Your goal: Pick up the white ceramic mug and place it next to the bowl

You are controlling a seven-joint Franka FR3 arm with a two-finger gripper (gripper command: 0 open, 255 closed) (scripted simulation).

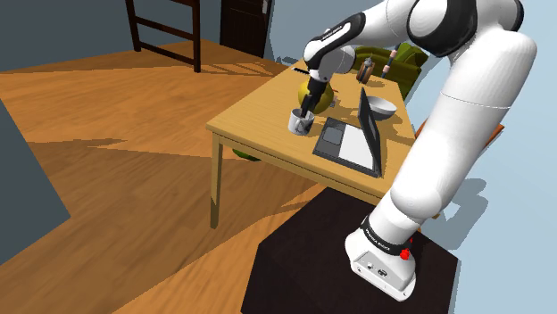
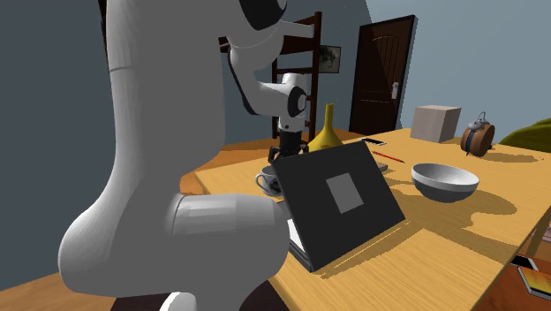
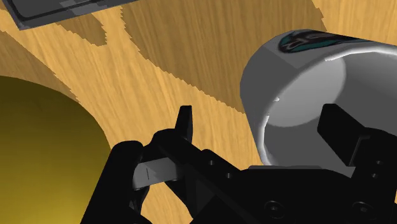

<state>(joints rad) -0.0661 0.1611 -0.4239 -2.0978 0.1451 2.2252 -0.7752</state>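
The white mug [image 1: 299, 122] stands upright on the wooden table [image 1: 259, 120], close to the laptop's front corner; it carries a dark emblem on its side [image 3: 305, 41]. My black gripper [image 1: 306, 111] is down at the mug's rim, pointing downwards and open. In the wrist view the gripper [image 3: 262, 124] straddles the mug's wall [image 3: 280, 95]: one finger [image 3: 184, 127] is outside it, the other finger [image 3: 340, 130] is over the mug's opening. Neither visibly presses the wall. The grey bowl [image 1: 382, 107] sits beyond the laptop, and in the second exterior view the bowl [image 2: 444, 181] is right of the laptop's lid.
An open dark laptop [image 1: 353, 138] lies between mug and bowl. A yellow vase [image 2: 328, 132] stands right behind the mug. A box [image 2: 435, 122], a round brown object [image 2: 478, 139] and a red pen [image 2: 388, 156] are further along.
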